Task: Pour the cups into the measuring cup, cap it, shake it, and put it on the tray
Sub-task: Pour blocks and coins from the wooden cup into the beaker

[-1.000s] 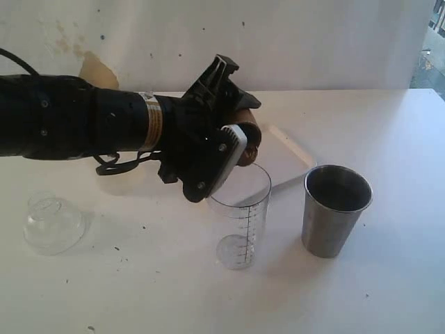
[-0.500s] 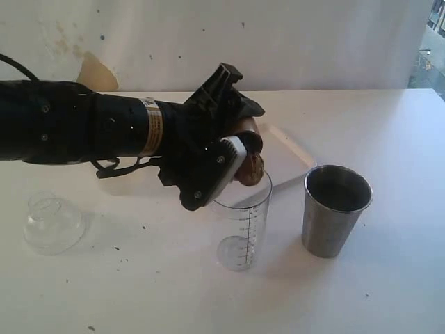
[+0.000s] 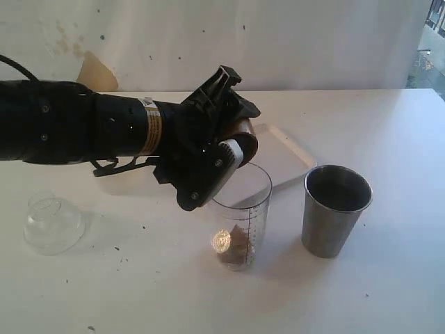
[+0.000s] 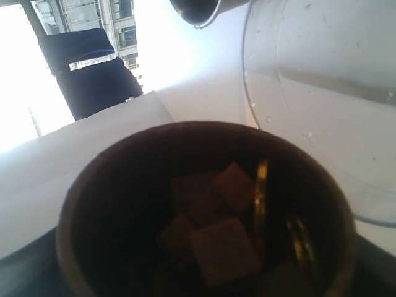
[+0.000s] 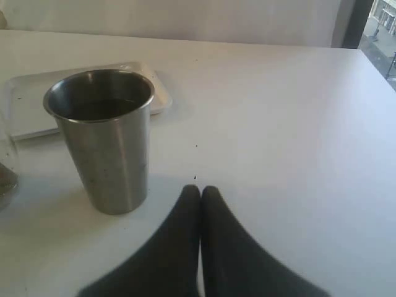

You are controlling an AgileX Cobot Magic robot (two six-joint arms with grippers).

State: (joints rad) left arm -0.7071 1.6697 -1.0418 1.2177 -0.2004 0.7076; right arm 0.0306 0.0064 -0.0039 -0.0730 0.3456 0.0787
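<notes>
At the lower left of the exterior view a clear dome lid [image 3: 52,223] sits on the table [image 3: 389,278], well apart from everything else. It looks thin and slick, and is best pinched at its rim.

Toward the middle, the left jaws stand wide and grip the wooden cup [image 3: 245,133] across its round belly, tipping it over the mouth of the measuring cup [image 3: 240,216]. The left wrist view shows brown cubes [image 4: 216,241] and gold discs [image 4: 262,192] inside the wooden cup. A few brown pieces and one disc lie at the measuring cup's bottom. The wooden cup is probably light and stiff, though its curved side could roll in the grip.

The measuring cup stands upright at centre. It is tall, thin-walled and likely easy to topple or squeeze out of shape, so a gentle hold at mid-height suits it.

Behind it lies the white tray [image 3: 288,156].

At the right stands the steel tumbler [image 3: 336,209], rigid and smooth, and best held just under its wider rim. The right jaws are closed on nothing, well above the table and a short way off from it.
</notes>
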